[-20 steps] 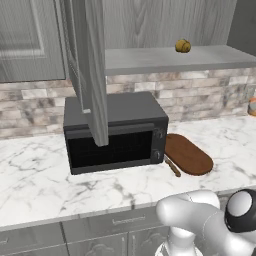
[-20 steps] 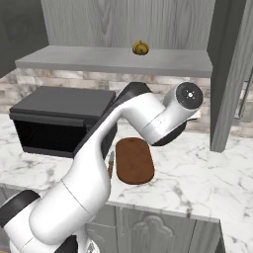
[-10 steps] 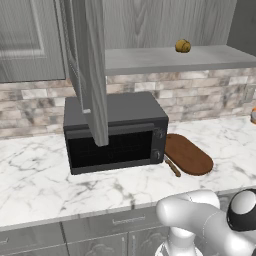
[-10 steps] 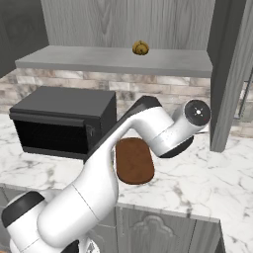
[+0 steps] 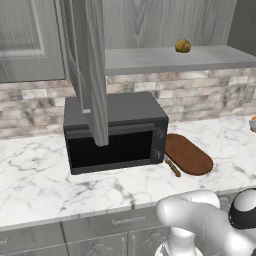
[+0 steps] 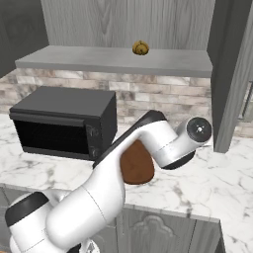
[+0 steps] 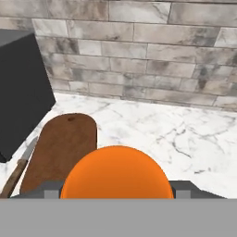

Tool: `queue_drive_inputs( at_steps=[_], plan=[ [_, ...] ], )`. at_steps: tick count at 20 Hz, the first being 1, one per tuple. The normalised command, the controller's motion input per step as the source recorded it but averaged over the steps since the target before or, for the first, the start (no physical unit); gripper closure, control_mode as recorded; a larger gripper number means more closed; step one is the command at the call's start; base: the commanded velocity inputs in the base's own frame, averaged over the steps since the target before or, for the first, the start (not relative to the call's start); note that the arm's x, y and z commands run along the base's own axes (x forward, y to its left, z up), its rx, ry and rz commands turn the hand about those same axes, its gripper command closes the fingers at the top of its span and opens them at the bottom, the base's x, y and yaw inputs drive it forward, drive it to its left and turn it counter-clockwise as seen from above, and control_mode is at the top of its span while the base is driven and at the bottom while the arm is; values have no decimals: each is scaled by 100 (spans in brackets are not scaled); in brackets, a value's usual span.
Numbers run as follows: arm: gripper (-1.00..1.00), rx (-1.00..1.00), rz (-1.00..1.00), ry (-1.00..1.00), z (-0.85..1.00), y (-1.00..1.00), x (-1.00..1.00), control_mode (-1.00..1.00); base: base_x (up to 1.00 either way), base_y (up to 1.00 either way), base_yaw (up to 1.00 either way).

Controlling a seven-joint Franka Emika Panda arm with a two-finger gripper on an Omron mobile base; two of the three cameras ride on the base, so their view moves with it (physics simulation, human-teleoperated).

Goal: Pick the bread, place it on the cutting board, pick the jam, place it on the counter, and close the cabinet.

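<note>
A: So, what is sitting closest to the hand camera?

B: Right up front, the jam point(image 7: 117, 172) is filling the lower middle of the hand view as a round orange top. The end effector point(image 7: 117, 187) is flanking it with a grey finger point(image 7: 51, 189) pressing at each side, so it is gripping the jam.

A: And what is lying beyond it?

B: Just past the jar, the cutting board point(image 7: 61, 150) is lying flat on the white marble worktop point(image 7: 180, 134), its dark oval reaching toward the brick wall point(image 7: 139, 55). A knife point(image 7: 18, 169) is lying along the board's edge, beside the black microwave point(image 7: 21, 92).

A: What are the base cameras showing?

B: From the left one, the board is resting just beside the microwave, on its right. From the right one, the white arm point(image 6: 148, 148) is bending across the board and hiding part of it.

A: Where is the bread?

B: Farthest back, the bread point(image 5: 183, 46) is sitting on the grey shelf inside the cabinet point(image 5: 90, 75), above the microwave, and the cabinet door is standing open.
</note>
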Motion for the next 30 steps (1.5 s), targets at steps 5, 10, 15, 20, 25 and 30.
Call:
queue_drive_inputs(
  at_steps=[5,10,15,20,25,30],
  plan=[
    [100,-2,-7,1,-42,-8,29,-100,0,0,0],
    [100,0,-5,1,-38,-15,29,-100,0,0,0],
    [100,0,-4,1,-37,-15,23,-100,0,0,0],
    [100,0,-3,0,-38,-16,19,-100,0,0,0],
    [100,0,-3,0,-37,-17,17,-100,0,0,0],
    [100,0,-2,2,-35,-8,8,-100,0,0,0]
  ],
)
